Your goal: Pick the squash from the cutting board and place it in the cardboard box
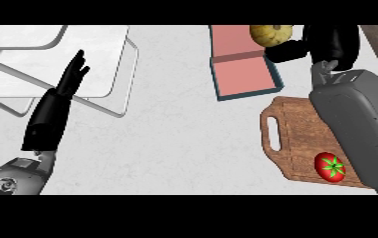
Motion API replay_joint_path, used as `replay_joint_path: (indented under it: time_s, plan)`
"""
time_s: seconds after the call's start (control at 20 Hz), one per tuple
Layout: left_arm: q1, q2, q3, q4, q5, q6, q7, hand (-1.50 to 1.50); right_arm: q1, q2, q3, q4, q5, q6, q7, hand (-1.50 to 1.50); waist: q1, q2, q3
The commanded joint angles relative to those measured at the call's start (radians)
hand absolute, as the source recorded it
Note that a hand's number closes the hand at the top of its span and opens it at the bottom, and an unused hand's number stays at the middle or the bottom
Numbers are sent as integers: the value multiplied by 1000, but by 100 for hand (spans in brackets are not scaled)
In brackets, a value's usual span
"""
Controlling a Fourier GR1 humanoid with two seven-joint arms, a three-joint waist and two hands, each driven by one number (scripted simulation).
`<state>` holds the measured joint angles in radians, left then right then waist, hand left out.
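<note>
So from the head view: the round yellowish-tan squash (270,34) sits up at the top of the frame, right of centre, and the robot's black right hand (325,44) is curled round it from the right side, with a black thumb or finger wrapped under its lower right edge. Most of the squash shows; its top is cut off by the frame edge. The squash is over the upper right corner of the open cardboard box with the pinkish inside and dark teal outer walls (244,72), roughly at the box's right wall. Can't tell if it's touching the box or held above it.

The grey right forearm runs down the right side of the frame, crossing over the brown wooden cutting board with a handle slot (291,132) in the lower right. A red tomato with a green star-shaped top (330,167) lies on the board near its lower right corner, just beside the forearm.

Over on the left, the black left hand (72,77) rests with fingers straight and pointing up, holding nothing, its tips overlapping a white tray-like thing with a pale rim (111,47) in the upper left.
</note>
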<state>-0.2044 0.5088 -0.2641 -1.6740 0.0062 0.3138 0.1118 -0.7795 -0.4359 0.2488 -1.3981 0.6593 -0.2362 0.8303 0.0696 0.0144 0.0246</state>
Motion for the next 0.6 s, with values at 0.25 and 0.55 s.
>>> replay_joint_path:
  time_s: [0.25, 0.55]
  plan:
    - [67, 29, 44, 160, -28, 30, 65, 0, -109, 76, -48, 292, -8, -59, -71, 150, 47, 32, -25]
    - [31, 30, 48, 168, -26, 16, 75, 0, -166, 125, -99, 469, -14, -103, -51, -150, 57, 37, -24]
